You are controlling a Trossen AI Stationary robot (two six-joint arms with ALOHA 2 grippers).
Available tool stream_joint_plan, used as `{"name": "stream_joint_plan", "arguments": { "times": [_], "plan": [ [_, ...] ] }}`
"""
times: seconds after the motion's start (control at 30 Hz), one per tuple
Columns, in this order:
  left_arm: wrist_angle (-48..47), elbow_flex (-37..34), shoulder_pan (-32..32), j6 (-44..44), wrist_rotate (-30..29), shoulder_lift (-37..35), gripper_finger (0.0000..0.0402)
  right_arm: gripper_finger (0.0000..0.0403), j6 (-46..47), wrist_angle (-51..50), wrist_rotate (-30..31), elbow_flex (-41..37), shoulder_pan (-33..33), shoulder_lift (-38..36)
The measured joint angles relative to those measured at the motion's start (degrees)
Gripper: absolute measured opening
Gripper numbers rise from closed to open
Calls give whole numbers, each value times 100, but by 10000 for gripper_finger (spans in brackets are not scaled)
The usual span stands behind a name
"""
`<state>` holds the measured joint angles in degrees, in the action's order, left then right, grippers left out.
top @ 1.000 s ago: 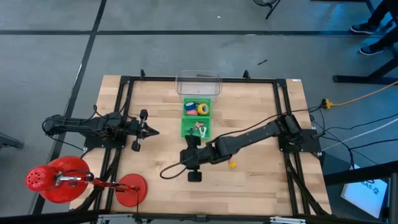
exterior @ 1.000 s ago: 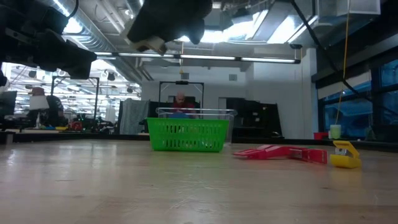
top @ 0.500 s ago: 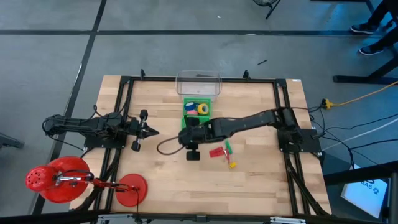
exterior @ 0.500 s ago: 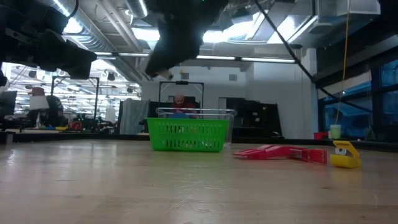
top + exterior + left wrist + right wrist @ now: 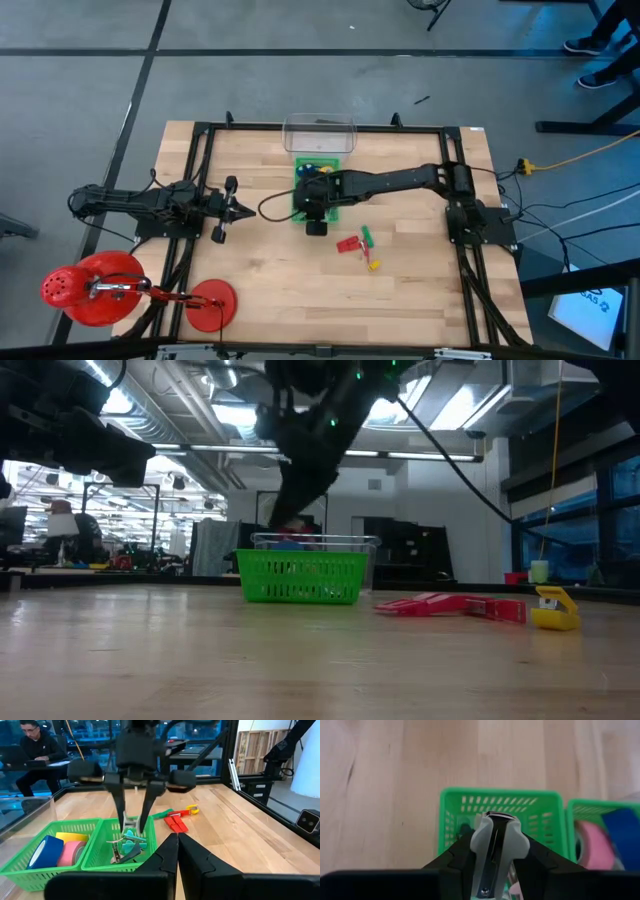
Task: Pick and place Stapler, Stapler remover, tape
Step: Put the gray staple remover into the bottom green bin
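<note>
Grey-white staple remover [image 5: 496,851] over green basket [image 5: 455,805]

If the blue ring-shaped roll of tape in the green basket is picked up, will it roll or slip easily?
The blue ring-shaped roll of tape stands on its edge in the green plastic basket, so it would probably roll if set down that way. Its hollow centre suggests it is light. Its smooth side might slip between narrow fingers.
</note>
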<state>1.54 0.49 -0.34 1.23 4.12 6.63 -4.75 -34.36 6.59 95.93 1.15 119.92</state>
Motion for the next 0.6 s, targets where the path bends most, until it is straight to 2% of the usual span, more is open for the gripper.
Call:
{"name": "stream_joint_plan", "arguments": {
  "times": [0.2, 0.47, 0.6],
  "plan": [
    [1, 0, 0, 0, 0, 0, 6, 111, -28, 165, -324, -340, -217, 0],
    [1, 1, 0, 0, 0, 2, 8, 198, -170, 246, -364, -421, -499, 0],
    [2, 0, 0, 0, 0, 0, 6, 233, -173, 235, -954, -421, -670, 0]
  ]
}}
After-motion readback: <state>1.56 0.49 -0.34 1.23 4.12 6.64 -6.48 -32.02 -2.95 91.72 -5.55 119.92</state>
